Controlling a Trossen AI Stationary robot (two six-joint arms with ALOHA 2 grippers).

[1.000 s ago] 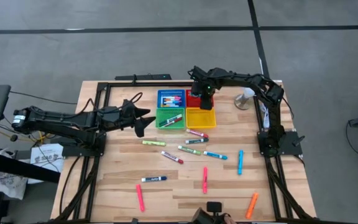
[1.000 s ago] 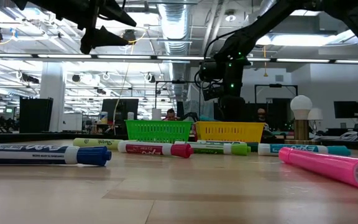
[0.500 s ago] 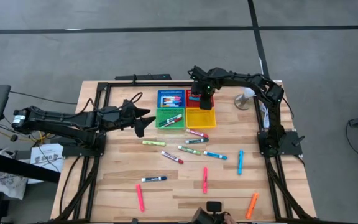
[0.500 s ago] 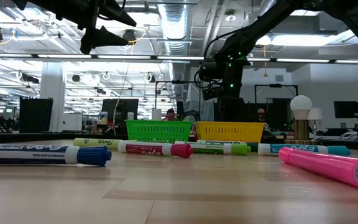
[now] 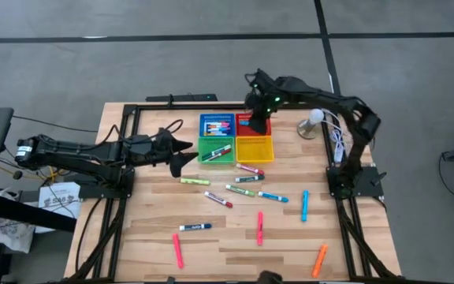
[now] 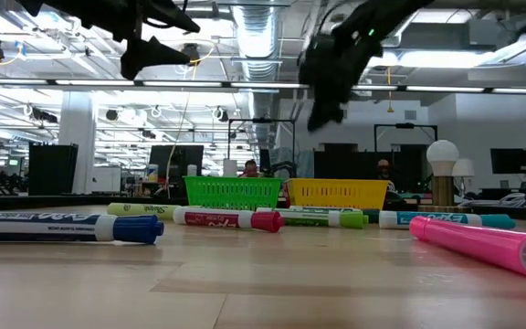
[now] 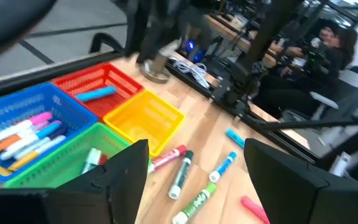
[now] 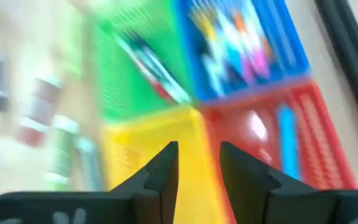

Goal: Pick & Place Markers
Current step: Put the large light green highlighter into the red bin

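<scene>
Several markers lie loose on the wooden table (image 5: pixel 148 237), among them a green one (image 5: pixel 195 181), a blue one (image 5: pixel 304 205) and a pink one (image 5: pixel 259 227). My right gripper (image 5: pixel 257 125) (image 8: pixel 197 171) hangs open above the red basket (image 5: pixel 249 118), with nothing between its fingers. A blue marker (image 8: pixel 284 143) lies in the red basket (image 8: pixel 316 149). My left gripper (image 5: pixel 181 148) (image 7: pixel 194 180) hovers wide open and empty, left of the green basket (image 5: pixel 216 150).
Four mesh baskets stand in a square at the table's far middle: a blue one (image 5: pixel 217 125) with several markers, the red one, the green one holding a red-capped marker (image 5: pixel 217 151), and a yellow one (image 5: pixel 254 148). A white lamp (image 5: pixel 312 122) stands far right.
My right gripper has risen from low over the red basket to well above it, and it has tipped. The left arm has kept still.
</scene>
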